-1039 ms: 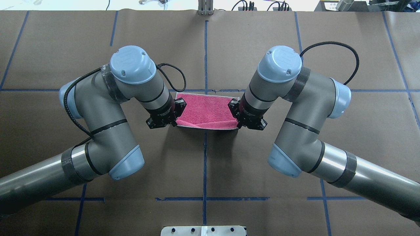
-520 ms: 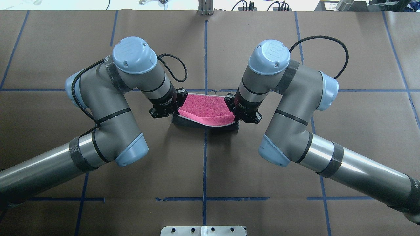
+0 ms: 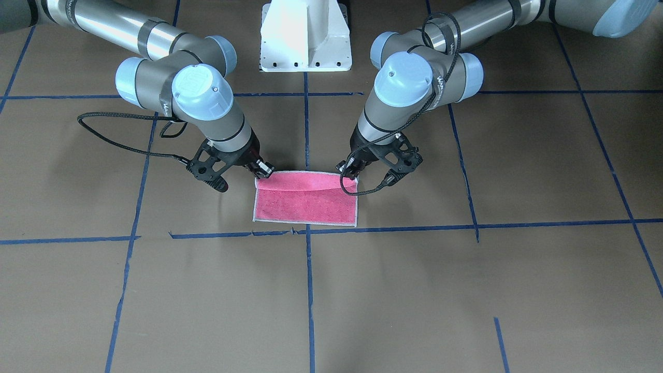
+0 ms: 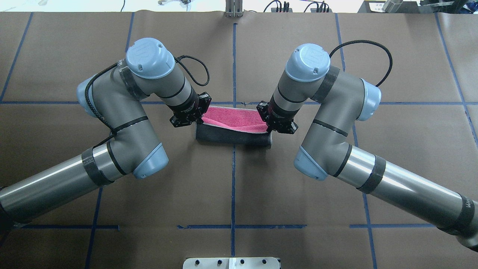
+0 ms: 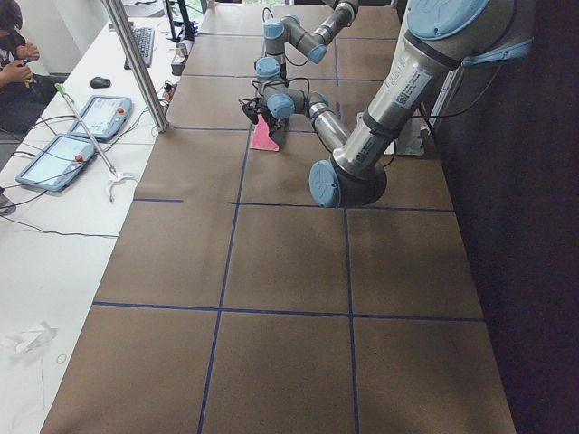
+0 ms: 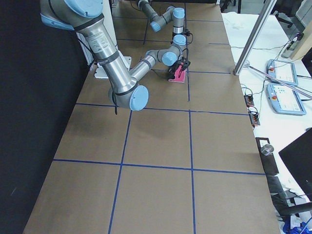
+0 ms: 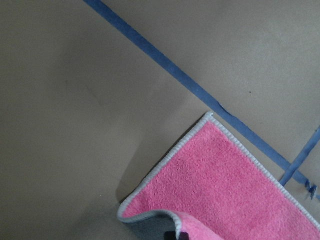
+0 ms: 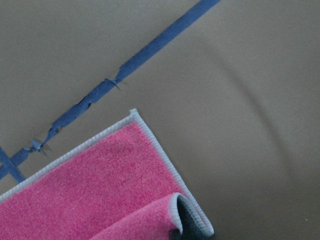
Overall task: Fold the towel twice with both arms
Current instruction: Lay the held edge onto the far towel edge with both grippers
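Note:
The towel [image 4: 239, 118] lies at the table's middle, pink face up, its far edge on the table. Its near edge is lifted and curled over, so the grey underside [image 4: 233, 137] shows toward me. My left gripper [image 4: 200, 120] is shut on the towel's near left corner. My right gripper [image 4: 267, 129] is shut on the near right corner. In the front-facing view the towel [image 3: 305, 202] shows pink, with the left gripper [image 3: 346, 178] and right gripper [image 3: 263, 173] at its raised edge. The wrist views show the towel's far corners lying flat on the left [image 7: 225, 185] and on the right [image 8: 100, 180].
Brown paper covers the table, marked by blue tape lines [image 4: 233, 67]. The white pedestal base [image 3: 305, 41] stands behind the towel in the front-facing view. A metal pole [image 5: 136, 63] and tablets [image 5: 54, 158] stand on the side bench.
Both grippers have carried the towel's near edge away from me toward the far edge. More grey underside shows and less pink.

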